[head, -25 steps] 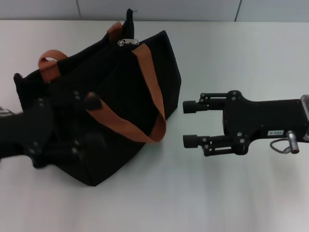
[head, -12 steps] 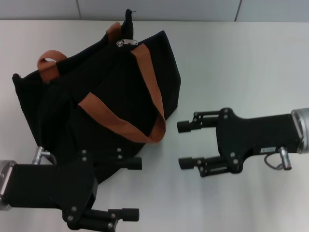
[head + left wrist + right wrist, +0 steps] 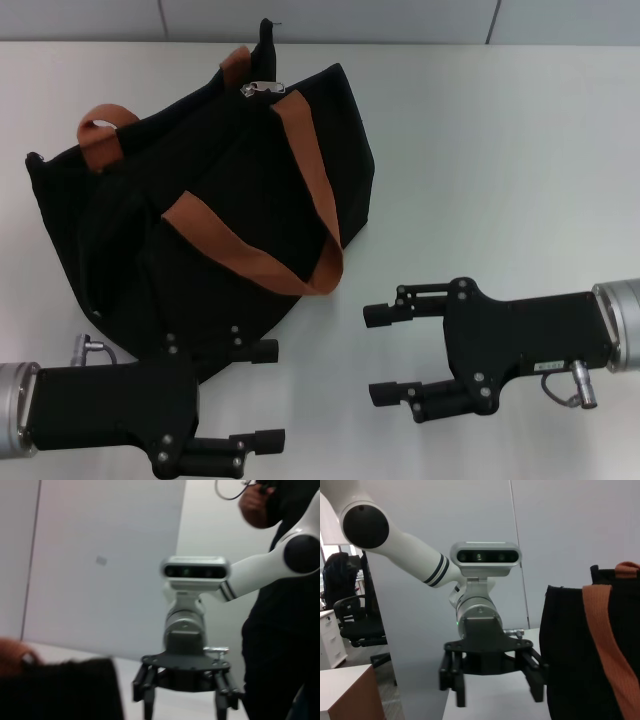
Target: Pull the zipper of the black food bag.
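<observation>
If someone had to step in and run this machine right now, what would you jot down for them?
Left tool: open, empty, low over the table near the robot, beside the near corner of the black food bag.
Right tool: open, empty, over bare table to the right of the bag, touching nothing.
The bag lies on the white table, orange-brown straps draped across it.
The zipper sits at the bag's far top end.
Done: nothing can be confirmed; neither tool holds the zipper.
Left: reach the zipper, grip it and pull it along its track, probably with the other tool steadying the bag.
</observation>
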Controlling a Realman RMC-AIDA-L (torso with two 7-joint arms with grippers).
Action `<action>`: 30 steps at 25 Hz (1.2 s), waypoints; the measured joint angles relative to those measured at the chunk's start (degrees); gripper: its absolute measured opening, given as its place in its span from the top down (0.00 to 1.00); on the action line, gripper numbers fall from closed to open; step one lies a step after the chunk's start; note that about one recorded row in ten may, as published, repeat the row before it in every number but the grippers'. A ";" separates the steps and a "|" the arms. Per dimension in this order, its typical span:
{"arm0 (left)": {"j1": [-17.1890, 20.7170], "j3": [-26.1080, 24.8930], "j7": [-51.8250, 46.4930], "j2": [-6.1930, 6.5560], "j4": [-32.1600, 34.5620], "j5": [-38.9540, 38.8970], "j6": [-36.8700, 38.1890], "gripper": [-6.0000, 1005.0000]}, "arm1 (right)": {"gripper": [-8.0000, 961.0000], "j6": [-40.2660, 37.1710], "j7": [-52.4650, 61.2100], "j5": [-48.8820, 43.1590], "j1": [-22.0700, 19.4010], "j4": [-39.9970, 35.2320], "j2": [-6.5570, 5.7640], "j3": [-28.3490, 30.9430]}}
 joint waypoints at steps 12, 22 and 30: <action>0.33 0.07 0.06 0.56 -1.57 0.12 -1.73 0.22 | 0.24 0.48 -4.18 0.15 -0.36 3.36 0.37 0.12; 0.32 0.07 0.06 0.59 -1.68 0.12 -2.44 0.22 | 0.24 0.45 -5.34 0.42 -0.71 4.31 0.44 0.08; 0.32 0.07 -0.14 0.58 -1.68 0.12 -2.44 0.22 | 0.24 0.24 -5.45 0.48 -1.03 4.34 0.44 0.08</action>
